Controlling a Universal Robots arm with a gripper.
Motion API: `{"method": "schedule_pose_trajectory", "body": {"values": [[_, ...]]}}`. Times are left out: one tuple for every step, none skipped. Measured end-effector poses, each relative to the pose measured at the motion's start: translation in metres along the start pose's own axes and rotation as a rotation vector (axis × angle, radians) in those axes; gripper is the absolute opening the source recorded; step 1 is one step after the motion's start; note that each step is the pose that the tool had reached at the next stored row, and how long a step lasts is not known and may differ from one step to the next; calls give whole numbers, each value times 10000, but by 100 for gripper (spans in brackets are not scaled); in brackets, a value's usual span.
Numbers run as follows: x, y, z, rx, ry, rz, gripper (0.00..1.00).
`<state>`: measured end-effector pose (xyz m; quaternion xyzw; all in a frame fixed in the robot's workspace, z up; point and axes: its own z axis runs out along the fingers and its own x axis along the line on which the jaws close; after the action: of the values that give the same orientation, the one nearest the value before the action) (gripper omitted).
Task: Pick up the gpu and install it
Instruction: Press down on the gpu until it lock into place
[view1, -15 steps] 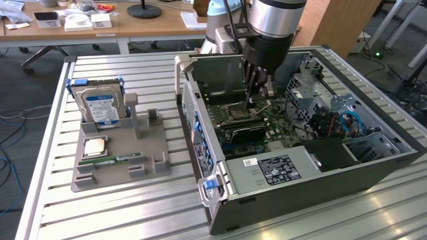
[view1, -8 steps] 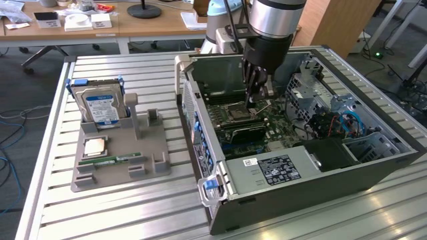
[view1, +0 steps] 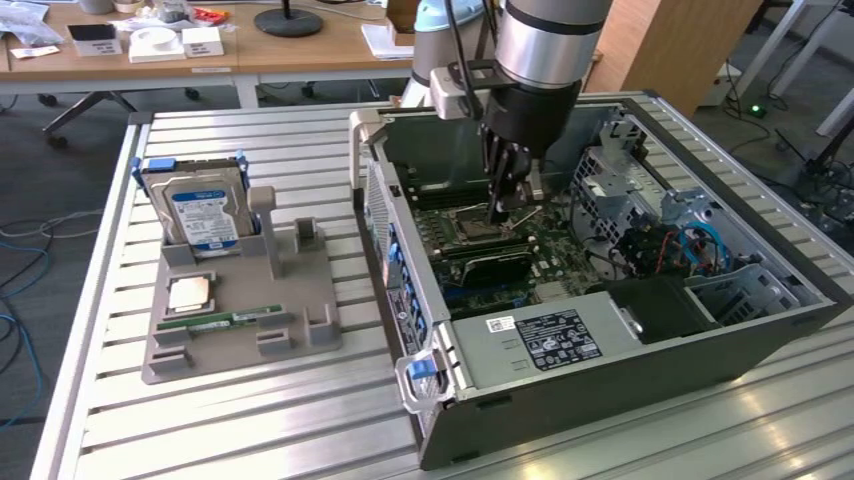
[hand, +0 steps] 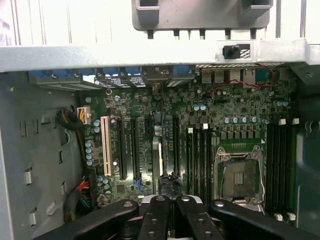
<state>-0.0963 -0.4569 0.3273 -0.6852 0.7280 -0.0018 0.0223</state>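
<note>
Inside the case (view1: 747, 330), the tool (view1: 502, 212) is closed above the motherboard (hand: 200, 135); hard drive (view1: 200, 210) outside

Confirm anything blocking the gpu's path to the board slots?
Nothing visible. Tool is shut just over the slots, which look bare; cables stay by the case wall. Can't make out the gpu itself.

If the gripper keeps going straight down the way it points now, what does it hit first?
Most likely the motherboard inside the open computer case. The gripper, fingers shut, points down near the CPU socket and the expansion slots. Depth is unclear, so the exact contact spot is uncertain.
</note>
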Motion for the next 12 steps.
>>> {"method": "schedule_pose_trajectory", "body": {"values": [[0, 0, 15, 1, -1, 1, 11], [1, 1, 28, 1, -1, 2, 11], [1, 1, 42, 1, 0, 3, 11], [2, 2, 56, 1, -1, 3, 11], [2, 2, 69, 1, 0, 4, 11], [2, 3, 82, 1, 0, 4, 11], [3, 3, 94, 0, 0, 5, 11], [3, 3, 107, 0, 0, 6, 11], [3, 4, 119, 0, 1, 6, 11], [4, 4, 132, 1, -1, 7, 11], [4, 5, 146, 1, 0, 7, 11], [5, 5, 158, 1, 0, 8, 11]]}}
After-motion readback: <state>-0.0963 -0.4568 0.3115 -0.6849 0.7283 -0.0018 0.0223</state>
